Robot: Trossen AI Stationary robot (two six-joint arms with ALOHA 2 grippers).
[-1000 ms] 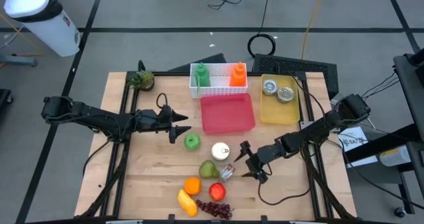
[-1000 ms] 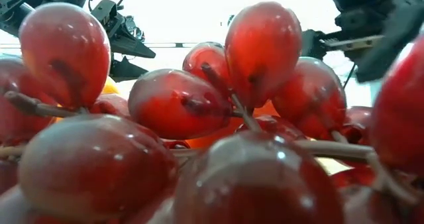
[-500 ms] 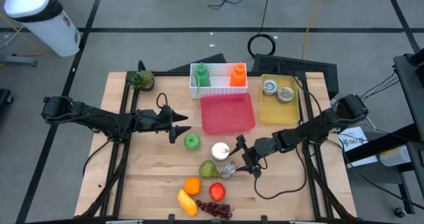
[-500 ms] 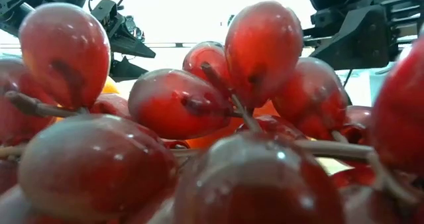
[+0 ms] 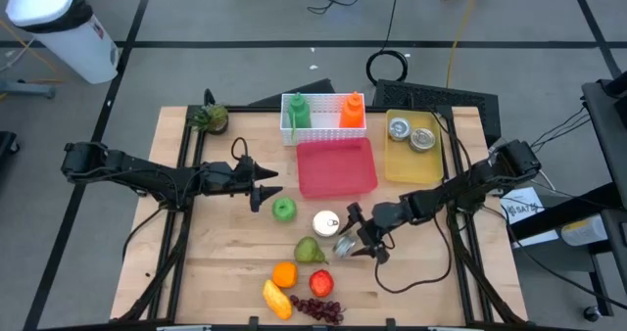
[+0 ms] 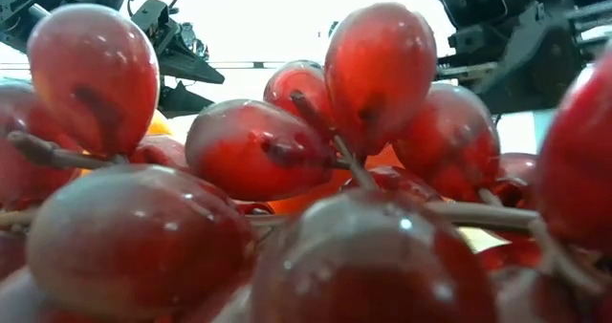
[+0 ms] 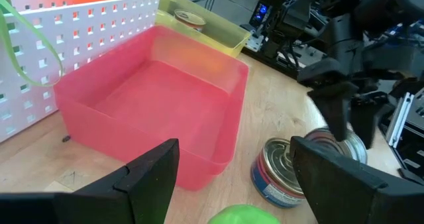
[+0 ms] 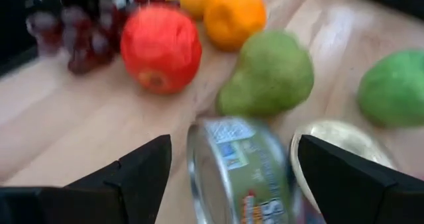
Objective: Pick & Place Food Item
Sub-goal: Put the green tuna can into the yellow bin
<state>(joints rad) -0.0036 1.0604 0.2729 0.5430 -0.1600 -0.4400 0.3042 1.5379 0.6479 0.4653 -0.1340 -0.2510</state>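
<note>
Two dark arms over pale wood worktop [image 5: 216, 262], grey floor with cables around it. White bin [image 5: 59, 27] on floor beyond far left corner. Pink tray [image 5: 336, 166] mid-worktop, yellow tray [image 5: 411, 165] beside it holding tins, white basket [image 5: 323, 116] behind. Left jaws [image 5: 265, 193] spread, holding nothing, just beside green apple [image 5: 284, 209]. Right jaws [image 5: 361, 241] spread wide, straddling tipped can [image 8: 245, 171] near pear [image 5: 310, 250]. Red apple [image 5: 320, 283], orange [image 5: 284, 273], grapes [image 6: 287, 170] along near edge.
</note>
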